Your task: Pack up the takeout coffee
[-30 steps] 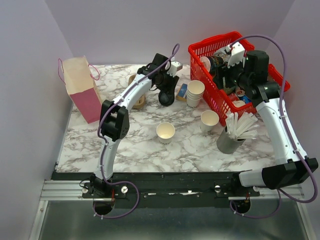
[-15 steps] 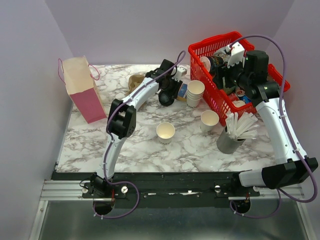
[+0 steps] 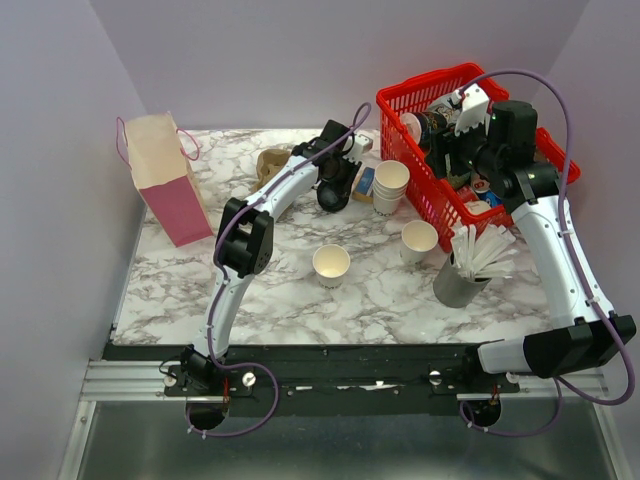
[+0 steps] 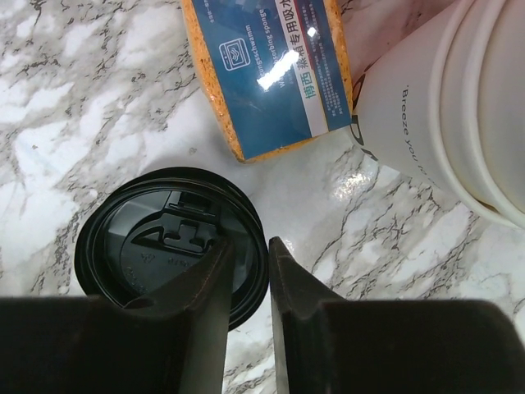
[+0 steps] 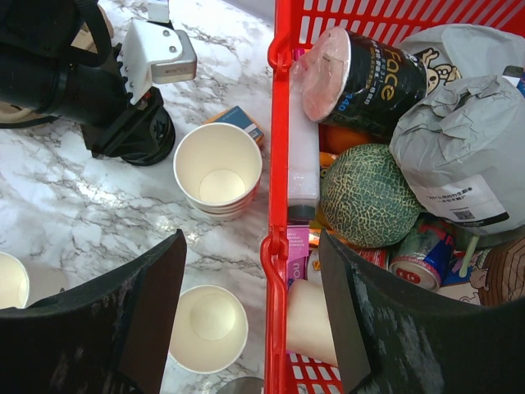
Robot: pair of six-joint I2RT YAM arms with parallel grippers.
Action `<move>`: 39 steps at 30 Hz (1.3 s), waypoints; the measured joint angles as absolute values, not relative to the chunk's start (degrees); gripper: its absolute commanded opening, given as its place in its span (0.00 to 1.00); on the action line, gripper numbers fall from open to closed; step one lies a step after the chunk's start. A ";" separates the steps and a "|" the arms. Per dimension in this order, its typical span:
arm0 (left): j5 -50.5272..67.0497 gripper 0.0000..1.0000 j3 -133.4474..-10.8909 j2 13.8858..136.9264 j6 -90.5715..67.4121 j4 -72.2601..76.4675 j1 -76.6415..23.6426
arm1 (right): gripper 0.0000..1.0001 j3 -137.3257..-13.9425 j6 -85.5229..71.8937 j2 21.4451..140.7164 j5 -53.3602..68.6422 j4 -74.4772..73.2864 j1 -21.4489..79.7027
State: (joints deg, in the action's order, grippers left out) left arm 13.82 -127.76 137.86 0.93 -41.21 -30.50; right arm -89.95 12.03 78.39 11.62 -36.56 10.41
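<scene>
A stack of round black lids stands on the marble table, also seen in the top view (image 3: 333,196). My left gripper (image 4: 250,240) is down on it with its jaws nearly together, closing on the top lid's right rim; in the top view the gripper (image 3: 338,183) covers part of the stack. Two single white paper cups stand open with no lid, one mid-table (image 3: 331,264) and one further right (image 3: 419,238), which also shows in the right wrist view (image 5: 209,328). My right gripper (image 5: 250,246) is open and empty above the red basket's left wall (image 5: 283,123).
A stack of nested white cups (image 3: 391,185) and an orange sponge in a blue wrapper (image 4: 267,66) sit just right of the lids. The red basket (image 3: 440,205) holds groceries. A grey holder with white sticks (image 3: 462,280) stands front right. A pink paper bag (image 3: 165,180) stands at the left.
My left gripper moved right and down onto the black lids, then stayed there over the last half second. The right arm has not moved.
</scene>
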 measured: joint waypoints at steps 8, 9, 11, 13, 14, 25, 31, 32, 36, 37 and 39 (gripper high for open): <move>13.85 0.29 -127.76 137.95 0.89 -41.21 -30.50 | 0.74 -89.95 12.03 78.39 11.62 -36.56 10.41; 13.87 0.29 -127.76 137.95 0.86 -41.21 -30.50 | 0.74 -89.95 12.03 78.39 11.62 -36.56 10.41; 13.91 0.28 -127.76 137.95 0.86 -41.21 -30.50 | 0.74 -89.95 12.03 78.39 11.62 -36.56 10.41; 13.93 0.26 -127.76 137.95 0.86 -41.21 -30.50 | 0.74 -89.95 12.03 78.39 11.62 -36.56 10.41; 13.96 0.26 -127.76 137.97 0.86 -41.21 -30.52 | 0.74 -89.95 12.03 78.39 11.60 -36.56 10.41; 14.79 0.20 -127.76 138.12 0.93 -41.25 -30.50 | 0.74 -89.93 12.03 78.39 11.60 -36.56 10.41; 15.59 0.17 -127.76 138.45 1.08 -41.28 -30.50 | 0.74 -89.93 12.05 78.41 11.62 -36.56 10.41; 15.73 0.15 -127.76 138.54 1.13 -41.30 -30.50 | 0.74 -89.93 12.05 78.43 11.62 -36.56 10.41; 16.12 0.08 -127.76 138.78 1.43 -41.32 -30.50 | 0.74 -89.93 12.05 78.54 11.62 -36.56 10.41; 16.14 0.06 -127.76 138.78 1.50 -41.36 -30.50 | 0.74 -89.93 12.03 78.61 11.60 -36.56 10.41; 16.21 0.00 -127.76 138.80 1.67 -41.52 -30.50 | 0.74 -89.93 12.05 78.67 11.62 -36.56 10.41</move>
State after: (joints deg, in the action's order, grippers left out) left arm 16.21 -127.76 138.80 1.67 -41.52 -30.50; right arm -89.93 12.05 78.67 11.62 -36.56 10.41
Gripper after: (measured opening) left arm 0.079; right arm 0.742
